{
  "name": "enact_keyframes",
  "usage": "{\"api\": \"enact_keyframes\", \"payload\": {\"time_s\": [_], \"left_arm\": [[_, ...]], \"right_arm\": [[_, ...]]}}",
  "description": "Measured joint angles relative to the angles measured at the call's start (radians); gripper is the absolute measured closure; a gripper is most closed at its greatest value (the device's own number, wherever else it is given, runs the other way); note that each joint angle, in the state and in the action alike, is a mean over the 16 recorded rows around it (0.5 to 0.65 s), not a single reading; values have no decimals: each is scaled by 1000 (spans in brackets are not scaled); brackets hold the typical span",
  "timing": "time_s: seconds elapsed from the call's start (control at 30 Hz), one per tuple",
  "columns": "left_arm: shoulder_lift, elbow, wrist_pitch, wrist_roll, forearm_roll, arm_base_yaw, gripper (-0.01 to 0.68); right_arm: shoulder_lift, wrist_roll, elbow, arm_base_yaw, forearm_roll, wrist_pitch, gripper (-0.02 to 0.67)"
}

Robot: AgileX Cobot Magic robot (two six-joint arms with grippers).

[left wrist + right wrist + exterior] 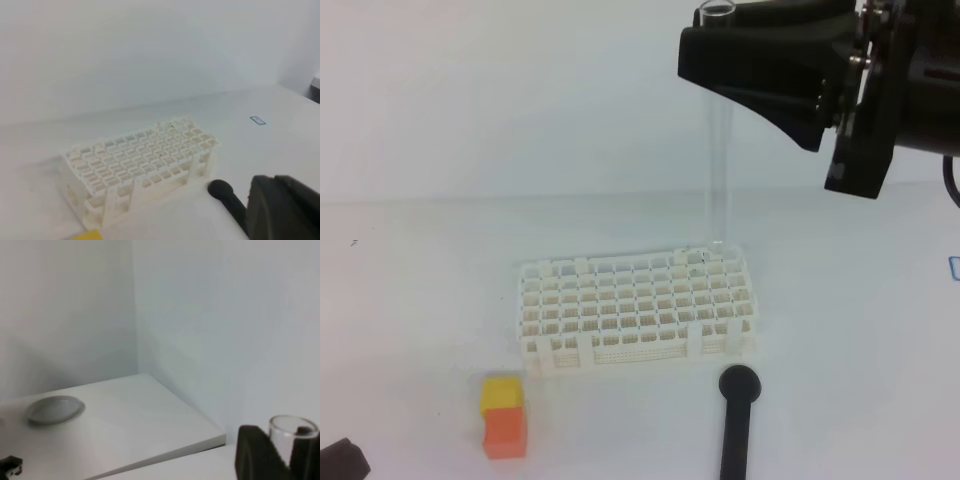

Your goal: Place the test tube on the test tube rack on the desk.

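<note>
Right gripper (720, 45) pinches the upright tube (719, 150) near its rim, above the rack (638, 312); left gripper's (282, 207) jaws are pressed together.

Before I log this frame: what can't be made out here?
- Left gripper: left wrist view, cut off by the bottom edge; jaws unseen.
- Test tube bottom tip: exterior high view, too faint to tell whether it has entered a hole of the test tube rack.
- Black stick: lower end cut off.
</note>
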Motion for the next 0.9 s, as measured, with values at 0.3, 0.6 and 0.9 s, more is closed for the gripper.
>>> {"api": "enact_keyframes", "payload": {"time_s": [0.3, 0.6, 0.9], "left_arm": [[-12, 7, 6, -28, -1, 0, 674], [-12, 7, 13, -28, -1, 0, 674], [-12, 7, 22, -28, 0, 0, 674]], "right_arm": [[0, 0, 0, 0, 0, 6, 521], [0, 0, 0, 0, 0, -17, 521], [0, -1, 0, 0, 0, -83, 521]]}}
